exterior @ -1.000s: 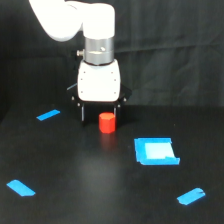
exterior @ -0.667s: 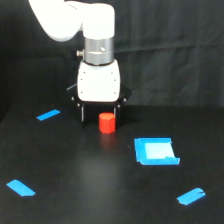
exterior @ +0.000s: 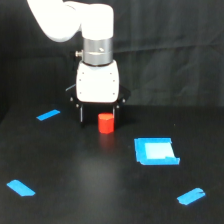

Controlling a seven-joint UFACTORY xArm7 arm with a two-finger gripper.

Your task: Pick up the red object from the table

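From the exterior view's left I see a blue tape strip (exterior: 48, 115) off to the side of my gripper (exterior: 98, 120), whose fingers hang spread wide and grip nothing, the red object (exterior: 105, 123) upright on the table (exterior: 90, 180) between them, a blue square (exterior: 155, 151) lying nearer the camera.
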